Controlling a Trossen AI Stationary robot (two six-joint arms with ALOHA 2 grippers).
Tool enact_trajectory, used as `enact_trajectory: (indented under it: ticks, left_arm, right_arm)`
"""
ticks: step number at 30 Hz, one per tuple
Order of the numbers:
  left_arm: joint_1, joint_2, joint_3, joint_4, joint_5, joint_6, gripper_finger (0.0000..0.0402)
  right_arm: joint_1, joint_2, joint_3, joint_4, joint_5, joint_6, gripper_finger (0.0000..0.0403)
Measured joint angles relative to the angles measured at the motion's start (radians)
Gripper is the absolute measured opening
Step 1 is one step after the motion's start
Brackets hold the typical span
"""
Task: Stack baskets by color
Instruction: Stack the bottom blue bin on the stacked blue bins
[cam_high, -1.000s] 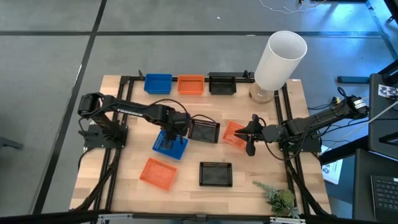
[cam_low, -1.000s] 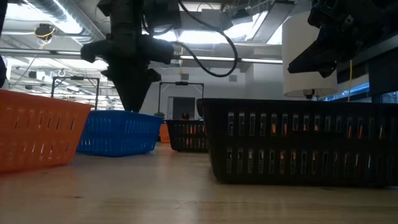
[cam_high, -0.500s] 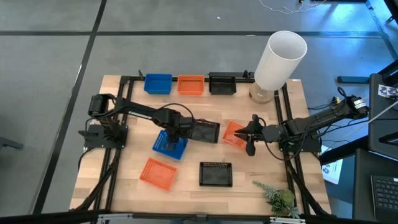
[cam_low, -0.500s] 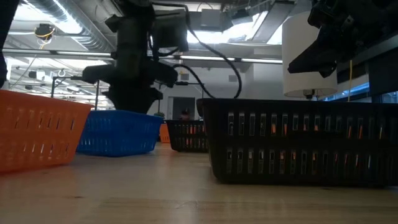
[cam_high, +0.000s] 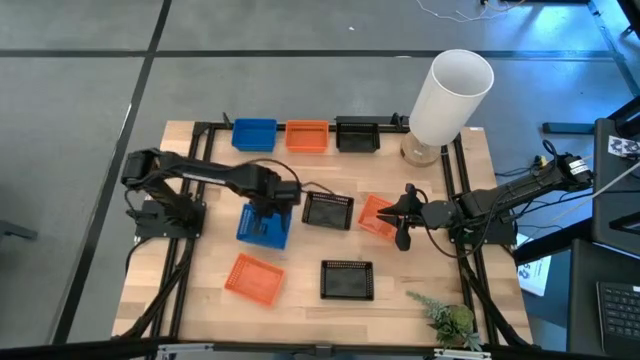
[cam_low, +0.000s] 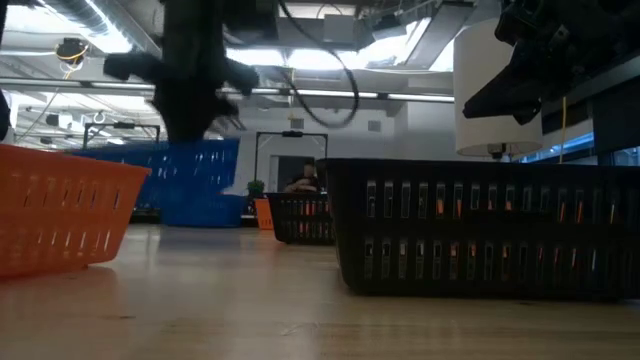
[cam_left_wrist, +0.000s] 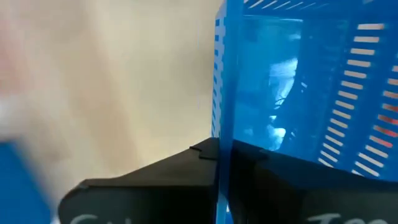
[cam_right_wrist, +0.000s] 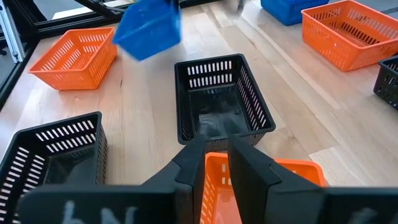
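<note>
My left gripper (cam_high: 277, 199) points down over the table's middle left, shut on a blue basket (cam_high: 263, 226) that hangs under it, blurred in the low view (cam_low: 190, 180). My right gripper (cam_high: 399, 216) is slightly open and empty above an orange basket (cam_high: 375, 215) at the middle right. Between them a black basket (cam_high: 328, 211) rests bottom-down on the table. Another black one (cam_high: 347, 280) and an orange one (cam_high: 252, 277) sit nearer the front. Blue (cam_high: 254, 133), orange (cam_high: 307, 134) and black (cam_high: 357, 133) baskets stand in a row along the far edge. My left gripper pinches one side wall (cam_left_wrist: 222, 134) of the blue basket at its rim, one finger inside and one outside, from above. The basket hangs below the fingers, tilted and clear of the table. My right gripper holds nothing between its two fingers, slanting down from the table's right side. The orange basket rests on the table.
A tall white cylinder (cam_high: 447, 95) stands at the far right corner. A small green plant (cam_high: 450, 320) lies at the near right corner. Black frame rails (cam_high: 190, 240) run along both sides and the far edge. Bare wood (cam_high: 300, 250) lies between the near baskets.
My left gripper dipped into the blue basket, took hold of its wall, then rose and shifted toward the table's left edge. The blue basket came off the table, turned squarer to the table edges and now hangs tilted. My right arm kept still.
</note>
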Motion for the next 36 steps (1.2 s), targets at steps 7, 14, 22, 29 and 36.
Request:
enact_trajectory:
  ticks: [7,14,22,29,36]
  left_arm:
    - [0.086,-0.16,0.135,-0.127,-0.239,0.058,0.0]
    - [0.268,-0.269,0.222,-0.071,-0.353,0.212,0.0]
    - [0.526,-0.267,0.238,0.024,-0.302,0.391,0.0]
    - [0.718,-0.193,0.237,0.094,-0.15,0.469,0.0]
    - [0.866,-0.096,0.237,0.171,-0.077,0.511,0.0]
  right_arm:
    - [0.0,-0.001,0.0,0.001,0.0,0.0,0.007]
    - [0.0,-0.001,0.0,0.003,0.001,0.0,0.007]
    - [0.0,-0.001,0.0,0.003,0.001,0.0,0.007]
    - [0.0,-0.001,0.0,0.003,0.001,0.0,0.007]
    - [0.0,0.0,0.0,0.002,0.001,-0.001,0.007]
